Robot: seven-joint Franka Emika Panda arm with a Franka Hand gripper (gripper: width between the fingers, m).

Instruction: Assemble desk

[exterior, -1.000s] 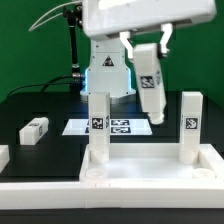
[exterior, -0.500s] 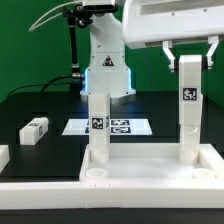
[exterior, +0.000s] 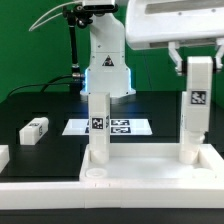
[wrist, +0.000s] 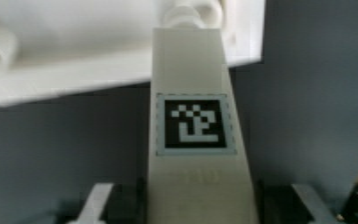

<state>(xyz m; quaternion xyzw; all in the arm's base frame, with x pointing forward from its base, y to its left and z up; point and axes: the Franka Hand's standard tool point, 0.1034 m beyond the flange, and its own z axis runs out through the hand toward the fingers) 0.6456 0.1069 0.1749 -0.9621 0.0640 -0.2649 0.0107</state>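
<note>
A spare leg (exterior: 35, 128) is laid flat at the exterior view's left. A left post (exterior: 98, 125) and a right post (exterior: 187, 148) are socketed upright in the desk top (exterior: 150, 180). A tagged leg (exterior: 198, 98) is pinched vertically by the gripper (exterior: 197, 58) near the right post, presumably for socket alignment.

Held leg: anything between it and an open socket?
Nothing visible sits on the front sockets. The held leg hangs in front of the standing leg on the exterior view's right, which it must clear; their gap in depth is unclear.
</note>
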